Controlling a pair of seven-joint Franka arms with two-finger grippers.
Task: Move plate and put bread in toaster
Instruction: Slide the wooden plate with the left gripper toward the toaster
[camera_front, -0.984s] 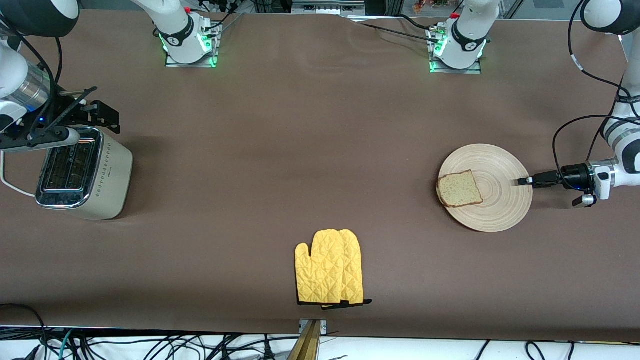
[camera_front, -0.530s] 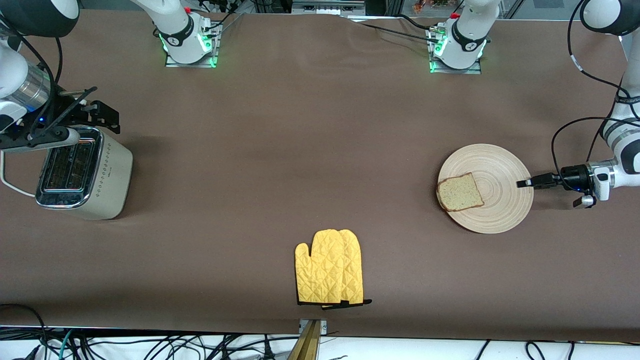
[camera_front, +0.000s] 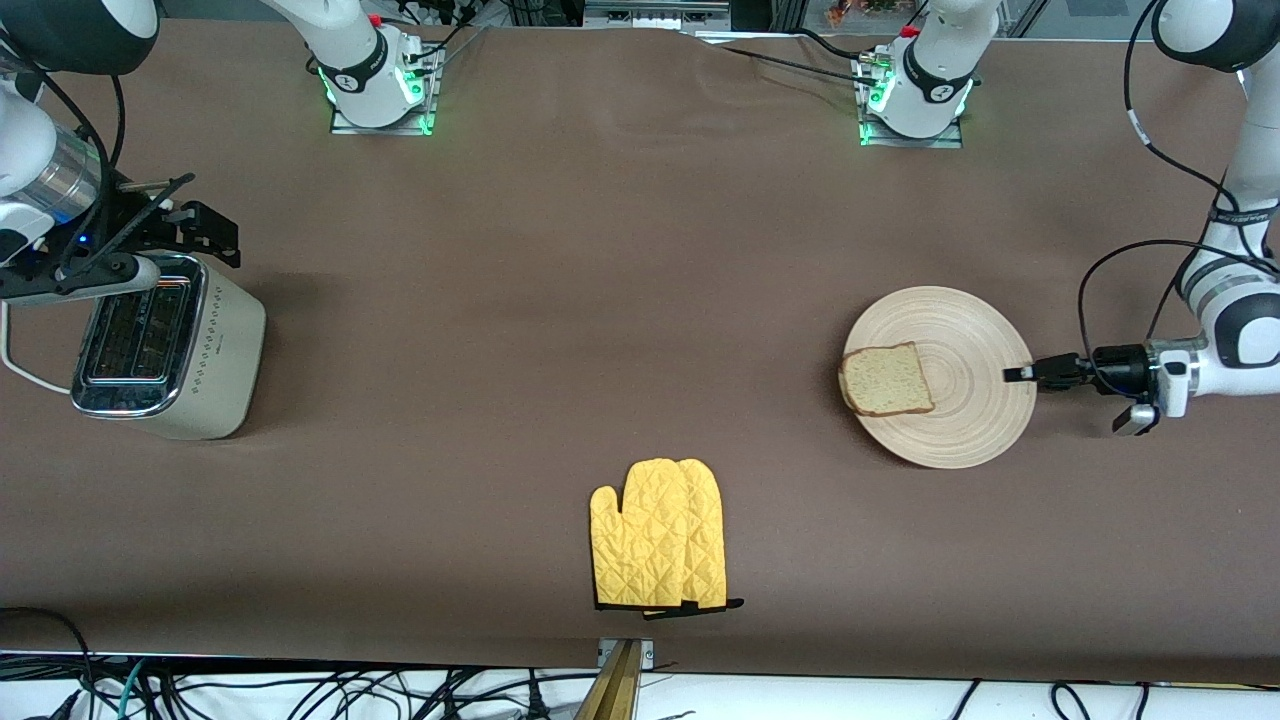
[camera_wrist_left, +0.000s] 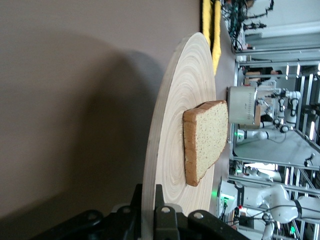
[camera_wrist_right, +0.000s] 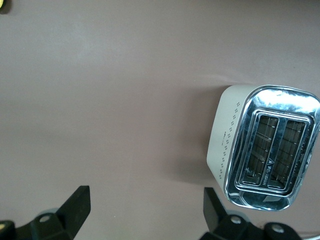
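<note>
End effector of the left arm (camera_front: 1016, 374) is found clamped on the rim of the round, pale light-wood plate (camera_front: 965, 415), at the edge toward the left arm's end of the brown worktop (camera_front: 600, 300); in the left wrist view its fingers (camera_wrist_left: 167, 220) are seen to pinch the rim from both faces. A square slice of speckled tan bread with dark crust (camera_front: 886, 379) lies flat on the plate, near the rim toward the right arm's end. The boxy cream-white toaster with chrome top (camera_front: 165, 345) stands well apart, at the right arm's end; both slots appear empty, though their depths are poorly seen. The right end effector (camera_front: 205, 232) waits above the toaster with its fingers spread wide. A yellow quilted oven mitt (camera_front: 658, 535) lies nearer the camera.

The plate is judged stiff and light, suited to an edge grip if kept level. The bread is judged soft, light and unsecured; it is best taken by two opposite crusts.
</note>
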